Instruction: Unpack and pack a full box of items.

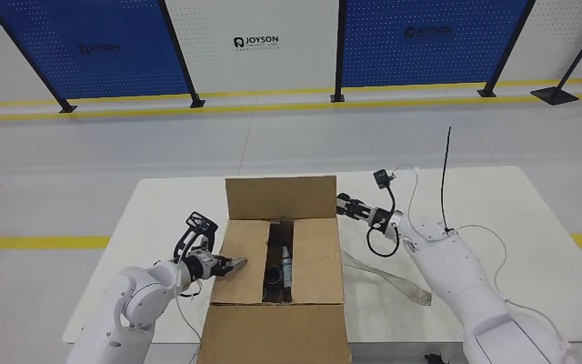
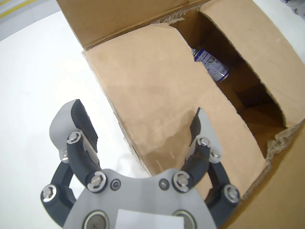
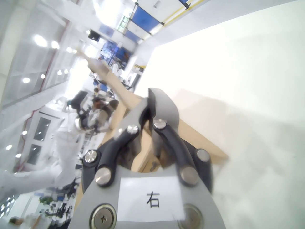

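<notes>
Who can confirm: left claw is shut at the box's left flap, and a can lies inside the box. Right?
Not quite. The left claw is open, not shut: the left wrist view shows its fingers spread wide apart. The rest holds: it is at the left flap of the box, and a can lies inside.

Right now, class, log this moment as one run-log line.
box: partly open, can inside | left gripper: open, at left flap | right gripper: shut, at box's far right corner
</notes>
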### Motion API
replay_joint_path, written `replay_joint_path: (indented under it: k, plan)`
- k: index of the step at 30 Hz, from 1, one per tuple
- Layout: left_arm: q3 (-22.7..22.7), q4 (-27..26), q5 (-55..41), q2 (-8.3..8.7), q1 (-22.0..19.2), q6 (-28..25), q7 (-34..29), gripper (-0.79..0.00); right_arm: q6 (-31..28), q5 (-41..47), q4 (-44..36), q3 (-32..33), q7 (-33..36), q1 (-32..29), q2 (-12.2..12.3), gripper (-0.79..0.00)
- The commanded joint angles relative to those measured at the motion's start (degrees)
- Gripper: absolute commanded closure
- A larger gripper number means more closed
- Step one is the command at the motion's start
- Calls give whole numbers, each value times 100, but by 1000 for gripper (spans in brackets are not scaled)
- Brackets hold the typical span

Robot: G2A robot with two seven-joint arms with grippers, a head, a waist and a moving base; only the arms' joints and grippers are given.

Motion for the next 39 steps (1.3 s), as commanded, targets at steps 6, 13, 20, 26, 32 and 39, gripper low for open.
replay_joint_path:
  k: [6, 13, 20, 26, 32, 39]
  plan:
    - [-67, 84, -64, 33, -26, -51, -85, -785, -267, 443, -181, 122, 1148, 39, 78, 0]
    - [-108, 131, -121, 68, -57, -186, -165, -785, -65, 521, -701, 23, 1350, -128, 211, 0]
    - [-417, 76, -373, 137, 7, -492, -360, -785, 68, 489, -1320, -219, 1483, -359, 339, 0]
    - [-1043, 48, -756, 238, 108, -895, -634, -785, -97, 559, -1463, -252, 1317, -478, 386, 0]
    - [-1547, -140, -1099, 297, 255, -931, -670, -785, 26, 484, -1654, -322, 973, -586, 338, 0]
    - [-1547, -140, -1099, 297, 255, -931, -670, -785, 599, 252, -2213, -397, -37, -897, 244, 0]
